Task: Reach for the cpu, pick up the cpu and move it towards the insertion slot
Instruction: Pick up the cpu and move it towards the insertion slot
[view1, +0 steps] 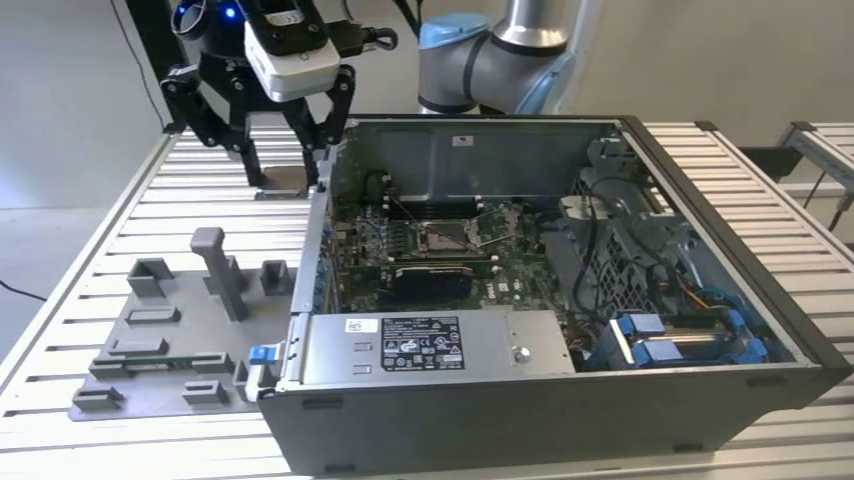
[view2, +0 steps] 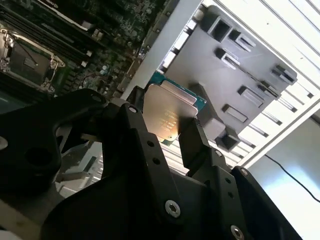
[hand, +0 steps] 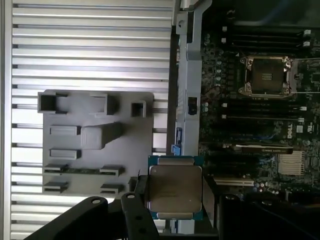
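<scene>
Cpu (hand: 174, 187) flat, face up, in gripper (hand: 172, 200)

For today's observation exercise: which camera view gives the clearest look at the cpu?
The first wrist view: the cpu faces the camera squarely, its silver face and green edge showing, held in the claw. The second wrist view shows the cpu tilted, partly behind a claw finger. The exterior view shows it as a small pale patch between the fingertips.

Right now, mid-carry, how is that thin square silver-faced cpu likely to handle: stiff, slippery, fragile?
The thin square silver-faced cpu looks flat and unbent, so probably stiff. The black hand pinches it by opposite edges; its smooth metal face could slip or twist if jolted. Being so thin and small, it is likely light and damage-prone if dropped.
</scene>
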